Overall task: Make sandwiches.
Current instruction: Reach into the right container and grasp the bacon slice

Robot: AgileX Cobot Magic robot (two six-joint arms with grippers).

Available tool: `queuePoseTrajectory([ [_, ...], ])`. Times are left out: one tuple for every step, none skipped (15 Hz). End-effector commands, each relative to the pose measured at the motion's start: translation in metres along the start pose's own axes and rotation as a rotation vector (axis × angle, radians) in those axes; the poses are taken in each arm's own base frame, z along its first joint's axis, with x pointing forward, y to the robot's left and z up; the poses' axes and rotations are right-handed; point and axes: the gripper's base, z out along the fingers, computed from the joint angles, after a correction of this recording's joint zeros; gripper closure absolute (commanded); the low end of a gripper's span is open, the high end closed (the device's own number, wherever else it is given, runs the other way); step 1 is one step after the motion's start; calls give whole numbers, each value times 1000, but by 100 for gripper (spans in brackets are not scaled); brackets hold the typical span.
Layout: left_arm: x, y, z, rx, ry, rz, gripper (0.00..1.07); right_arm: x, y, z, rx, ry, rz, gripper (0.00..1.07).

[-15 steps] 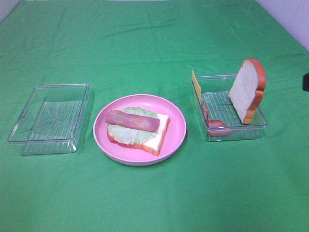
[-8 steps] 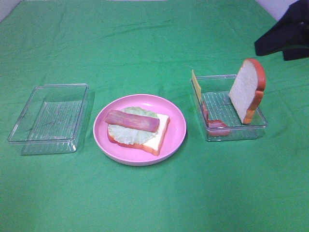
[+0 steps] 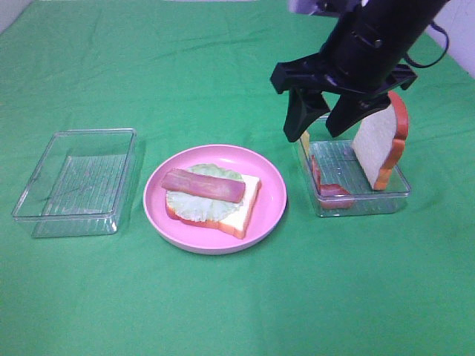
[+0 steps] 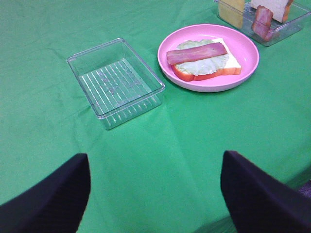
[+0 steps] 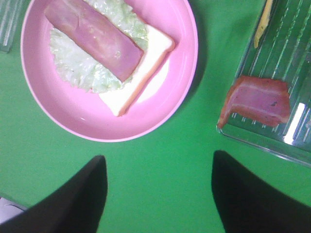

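Sandwich stack (image 3: pixel 211 194) lies centre on the pink plate (image 3: pixel 273 196); right gripper (image 3: pixel 313 136), jaws apart and empty, hovers over the right tray (image 3: pixel 364 200). Its thin cheese slice (image 5: pixel 262 24) looks light and stiff: pinch the upper edge.

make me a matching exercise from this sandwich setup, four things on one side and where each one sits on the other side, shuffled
Things:
1. flat bacon strip
2. upright bread slice
3. cheese slice
4. clear tray holding no food

Places:
a. standing at the end of the right-hand tray far from the pink plate
b. lying on the lettuce
c. left of the pink plate in the high view
d. on edge against the right-hand tray's wall nearest the plate

Pairs: 1-b, 2-a, 3-d, 4-c
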Motion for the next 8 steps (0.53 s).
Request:
queuePoseTrajectory([
  [1,-1,-2,10,-26,-5,35,-24,-5,29,72,102,79,49],
  [1,-1,-2,10,-26,-5,35,-29,-9,35,109,117,87,49],
  [1,-1,-2,10,-26,-5,35,-31,-11,40,121,126,93,49],
  [1,-1,-2,10,-26,-5,35,-33,-13,46,138,136,94,49],
  [1,-1,-2,10,-26,-5,35,-34,-16,52,162,144,94,49],
  [1,-1,-2,10,-26,-5,35,-35,-20,59,186,153,95,49],
  [1,-1,-2,10,-26,-5,35,-35,-23,67,211,172,92,49],
  [1,-1,-2,10,-26,-5,35,-35,-27,74,237,186,80,49],
])
